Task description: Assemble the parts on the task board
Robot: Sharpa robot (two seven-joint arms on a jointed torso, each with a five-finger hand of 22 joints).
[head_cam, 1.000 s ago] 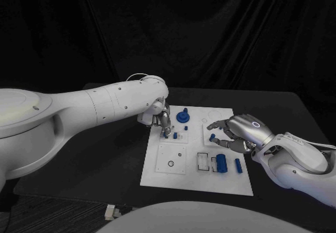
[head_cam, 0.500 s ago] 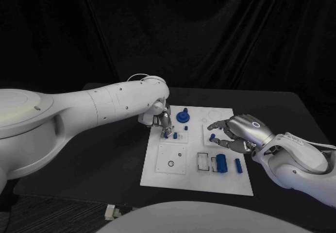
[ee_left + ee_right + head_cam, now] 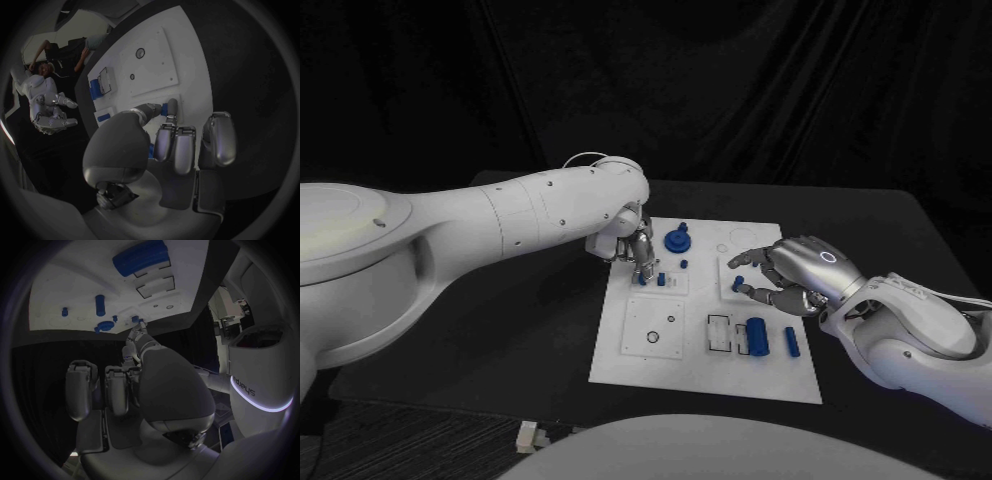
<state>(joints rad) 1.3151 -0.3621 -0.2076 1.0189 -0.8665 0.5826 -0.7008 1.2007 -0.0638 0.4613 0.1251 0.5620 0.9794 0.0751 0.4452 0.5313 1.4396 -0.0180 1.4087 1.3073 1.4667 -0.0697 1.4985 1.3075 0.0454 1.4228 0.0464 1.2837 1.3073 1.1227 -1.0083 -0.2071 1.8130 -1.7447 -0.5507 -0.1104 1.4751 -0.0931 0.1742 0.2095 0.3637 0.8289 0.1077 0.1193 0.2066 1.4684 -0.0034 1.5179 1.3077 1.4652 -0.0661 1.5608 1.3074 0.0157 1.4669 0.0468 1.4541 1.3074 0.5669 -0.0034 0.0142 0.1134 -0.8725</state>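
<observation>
Currently the left hand [image 3: 635, 247] pinches a small blue part [image 3: 640, 279] at the task board [image 3: 678, 370] near its far-left corner. Right hand [image 3: 783, 272], fingers curled, hovers empty above the board by the right edge. Risk: a tilted part jams or slips.

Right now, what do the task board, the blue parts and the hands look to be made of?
Task board: likely rigid plastic or coated sheet; flat matte white face with cut recesses. Blue parts: probably moulded or printed plastic; uniform saturated colour, dull sheen. Left hand and right hand: silvery, metal or metallic-painted shells; soft highlights.
</observation>
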